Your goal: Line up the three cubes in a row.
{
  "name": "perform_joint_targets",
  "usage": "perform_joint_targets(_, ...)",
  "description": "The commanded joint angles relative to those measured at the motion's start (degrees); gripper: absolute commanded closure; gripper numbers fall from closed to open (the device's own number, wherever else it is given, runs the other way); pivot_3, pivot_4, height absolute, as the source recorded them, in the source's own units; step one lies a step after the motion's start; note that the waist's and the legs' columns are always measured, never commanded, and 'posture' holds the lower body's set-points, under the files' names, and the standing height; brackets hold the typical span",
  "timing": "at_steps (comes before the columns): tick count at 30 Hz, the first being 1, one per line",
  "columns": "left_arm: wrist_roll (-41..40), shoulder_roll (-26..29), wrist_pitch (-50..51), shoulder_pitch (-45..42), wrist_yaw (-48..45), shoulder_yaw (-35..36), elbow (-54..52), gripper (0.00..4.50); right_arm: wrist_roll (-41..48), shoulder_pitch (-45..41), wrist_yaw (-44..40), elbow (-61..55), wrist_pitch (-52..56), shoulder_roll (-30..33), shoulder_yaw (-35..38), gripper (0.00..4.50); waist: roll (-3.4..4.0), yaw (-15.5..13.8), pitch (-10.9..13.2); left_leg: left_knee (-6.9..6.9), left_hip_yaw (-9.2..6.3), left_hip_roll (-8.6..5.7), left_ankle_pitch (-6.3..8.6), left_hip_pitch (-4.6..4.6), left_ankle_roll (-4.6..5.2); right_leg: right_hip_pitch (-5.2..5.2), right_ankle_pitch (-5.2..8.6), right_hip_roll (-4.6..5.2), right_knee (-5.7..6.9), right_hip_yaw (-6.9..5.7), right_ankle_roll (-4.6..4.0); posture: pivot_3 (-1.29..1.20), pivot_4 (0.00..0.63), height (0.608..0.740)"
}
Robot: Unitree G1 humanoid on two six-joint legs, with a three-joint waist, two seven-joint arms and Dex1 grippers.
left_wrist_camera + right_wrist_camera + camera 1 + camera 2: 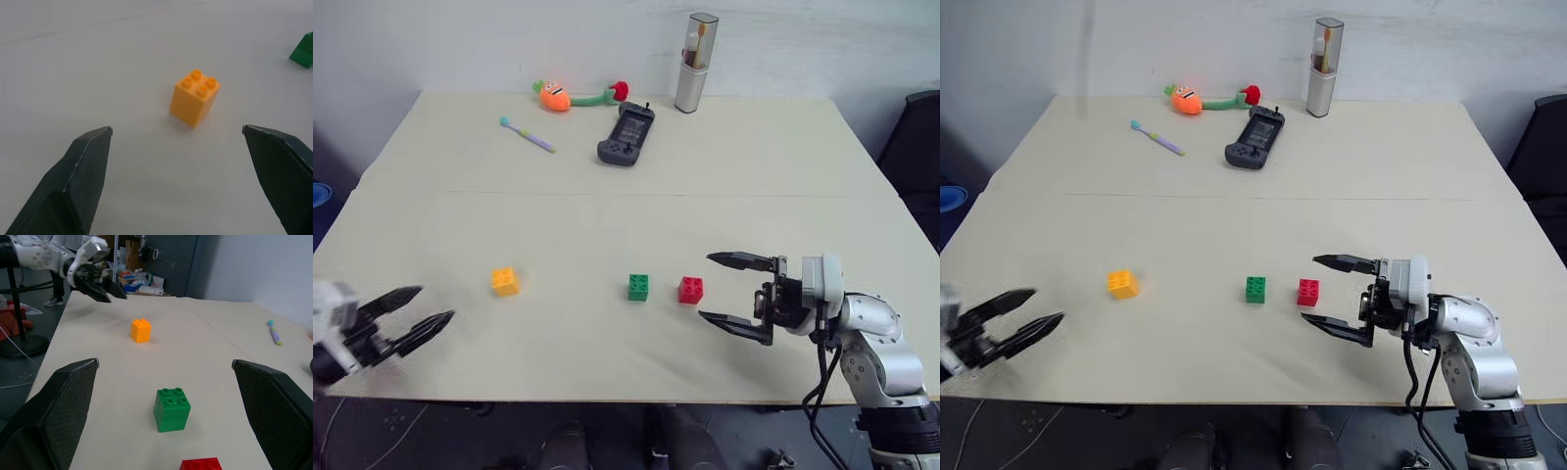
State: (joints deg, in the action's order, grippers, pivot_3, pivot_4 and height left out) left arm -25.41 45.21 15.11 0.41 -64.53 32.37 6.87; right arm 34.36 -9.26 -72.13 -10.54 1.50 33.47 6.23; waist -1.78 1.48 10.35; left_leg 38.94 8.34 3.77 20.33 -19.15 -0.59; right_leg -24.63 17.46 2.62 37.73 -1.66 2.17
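Surface: beige table [607,215]
Paired: green cube [638,286], red cube [690,290]
Left: yellow-orange cube [505,281] apart
Claws: left gripper [416,318], right gripper [732,291] both wide, empty

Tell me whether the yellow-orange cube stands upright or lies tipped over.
Upright: the yellow-orange cube sits flat on the table with its four studs facing up.

I see my left gripper [416,315] blurred at the lower left edge of the head view, its arm cut off by the frame. In the right wrist view the red cube [201,464] is cropped by the bottom edge, only its top showing. In the left wrist view the green cube [304,50] is clipped at the right edge.
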Motion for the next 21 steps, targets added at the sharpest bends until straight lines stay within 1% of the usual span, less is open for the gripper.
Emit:
perform_joint_targets(1,4.67,2.76,-6.25,-6.87,-4.22,-8.27,7.77,0.02,0.28,-0.86,-0.49,0.0,0.14,1.24,0.63,0.0,0.03,0.23,0.0,0.0,0.01,0.0,-0.09,-0.01,-0.16,0.0,0.0,0.0,0.0,0.0,0.0,0.0,0.15,0.74)
perform_joint_targets(3,6.16,3.35,-8.79,-12.65,-6.3,-12.24,13.36,0.02,0.26,-0.75,-0.11,-0.2,0.19,1.45,1.15,0.0,0.03,0.62,0.0,0.0,0.13,0.03,-0.09,-0.03,-0.18,-0.05,0.0,-0.06,-0.04,0.08,0.0,0.0,0.15,0.74)
perform_joint_targets(5,7.62,4.18,-12.15,-17.55,-10.79,-16.26,18.63,0.02,0.26,0.13,0.37,-1.05,0.32,1.88,1.87,0.0,0.03,0.41,0.0,0.01,0.17,0.04,-0.09,-0.06,-0.18,-0.09,0.0,-0.1,-0.06,0.07,0.01,0.0,0.15,0.74)
perform_joint_targets(9,10.4,5.99,-17.47,-23.59,-16.77,-21.24,27.97,0.02,0.35,1.6,1.19,-2.11,0.33,2.5,2.77,0.0,0.03,0.43,0.0,0.04,0.29,0.06,-0.1,-0.13,-0.19,-0.21,0.0,-0.18,-0.06,0.14,0.01,0.0,0.15,0.74)
perform_joint_targets(13,12.61,5.96,-23.75,-28.78,-19.81,-24.27,34.9,0.84,0.36,2.68,2.19,-2.92,0.19,2.82,3.36,0.0,0.03,0.16,0.0,0.08,0.37,0.06,-0.09,-0.12,-0.18,-0.26,0.0,-0.2,-0.01,0.21,0.01,0.0,0.15,0.74)
perform_joint_targets(18,13.21,4.35,-26.8,-33.24,-20.27,-25.78,38.91,2.39,0.33,3.85,2.95,-3.81,0.25,2.96,3.59,0.0,0.02,0.07,0.0,0.1,0.36,0.04,-0.09,-0.14,-0.16,-0.26,0.0,-0.18,-0.01,0.21,0.02,0.0,0.15,0.74)
perform_joint_targets(20,12.96,3.93,-27.22,-34.06,-21.4,-26.42,38.69,2.99,0.4,4.39,3.19,-4.2,0.5,3.16,3.67,0.0,0.02,0.07,0.0,0.1,0.36,0.04,-0.1,-0.14,-0.15,-0.25,-0.01,-0.18,-0.01,0.21,0.03,0.0,0.15,0.74)
perform_joint_targets(21,12.64,3.54,-27.09,-34.32,-22.34,-26.94,37.51,3.02,0.49,4.74,3.19,-4.41,0.69,3.35,3.77,0.0,0.02,0.07,0.0,0.1,0.36,0.04,-0.1,-0.14,-0.15,-0.25,-0.01,-0.18,-0.01,0.21,0.03,0.0,0.15,0.74)
